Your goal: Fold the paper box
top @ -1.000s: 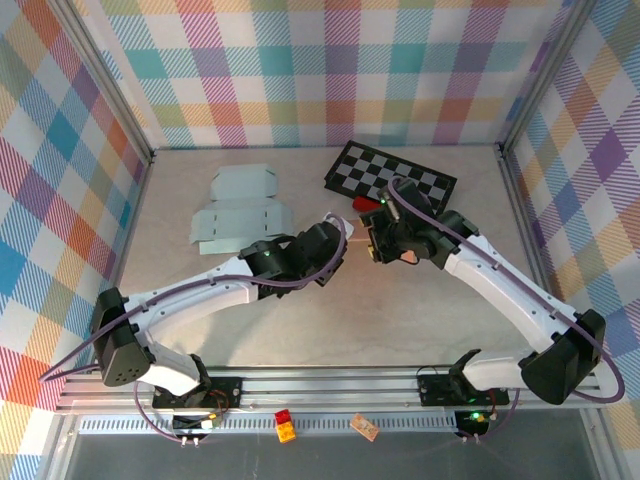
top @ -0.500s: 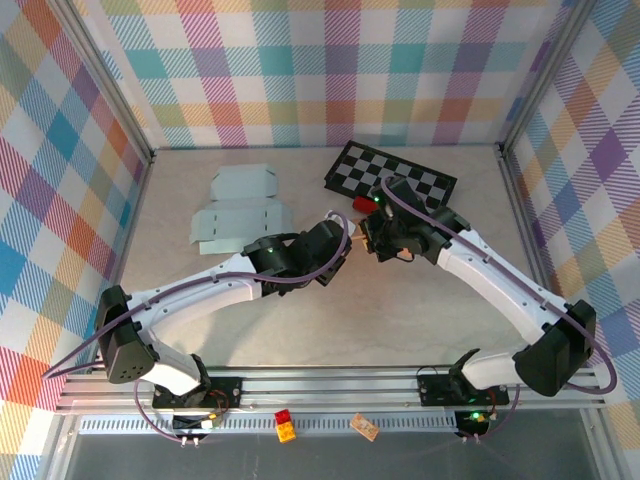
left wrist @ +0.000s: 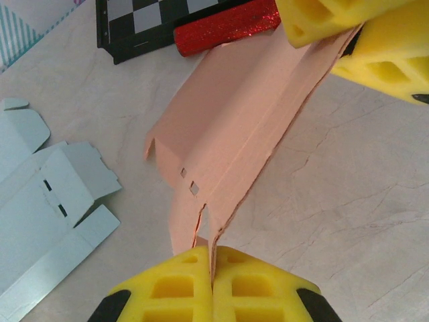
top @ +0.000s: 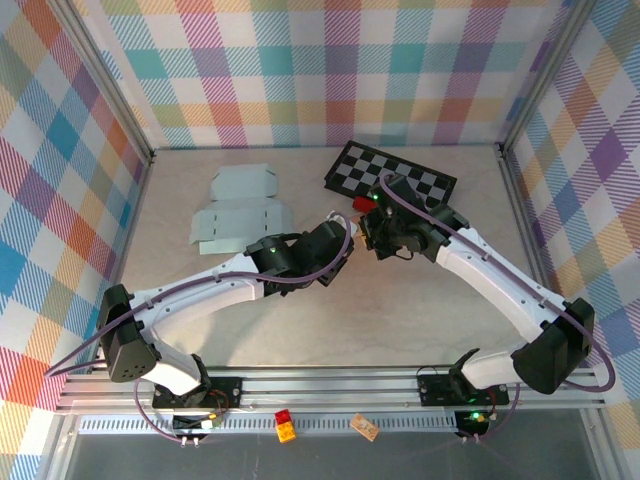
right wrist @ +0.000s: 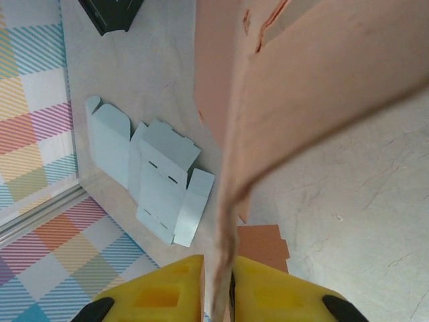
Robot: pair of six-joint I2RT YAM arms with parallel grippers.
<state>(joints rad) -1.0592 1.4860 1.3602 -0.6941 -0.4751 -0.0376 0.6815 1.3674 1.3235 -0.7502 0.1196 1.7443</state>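
Left gripper [left wrist: 213, 260] pinched tight on the near edge of the salmon-pink creased paper box blank [left wrist: 228, 127], raised over mid-table [left wrist: 335, 201]. Right gripper [right wrist: 218, 272] is closing on the far edge. Likely light, floppy and easily torn; hold beside the creases.

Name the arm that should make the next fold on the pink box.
Right, probably: the right tool is closing on a raised panel of the box, while the left tool clamps its folded edge as an anchor.
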